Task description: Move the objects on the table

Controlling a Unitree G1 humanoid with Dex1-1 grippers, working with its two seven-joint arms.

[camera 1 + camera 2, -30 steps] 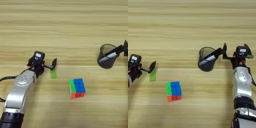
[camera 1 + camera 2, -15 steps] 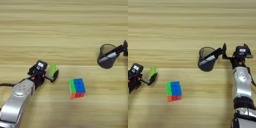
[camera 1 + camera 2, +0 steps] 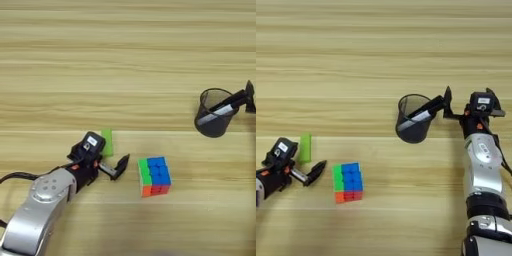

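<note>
The multicoloured puzzle cube (image 3: 154, 176) rests on the wood table (image 3: 125, 60), just right of centre and toward the near side. A flat green block (image 3: 106, 142) lies to its left. My left gripper (image 3: 102, 162) sits just in front of that block, open and holding nothing, with one black finger (image 3: 121, 164) reaching toward the cube without touching it. At the right stands the black mesh pen cup (image 3: 416, 120) with a black-and-silver marker (image 3: 421, 114) leaning in it. My right gripper (image 3: 463, 107) is open beside the cup, and one finger (image 3: 447, 98) is at the marker's upper end.
The right forearm (image 3: 483, 165) runs down the right side of the right eye view. My left forearm (image 3: 42, 210) fills the lower left corner of the left eye view, with a black cable (image 3: 20, 176) beside it.
My left gripper has moved toward the near edge and to the right, from beside the green block to in front of it, nearer the cube. The block, cube, cup and right gripper stay put.
</note>
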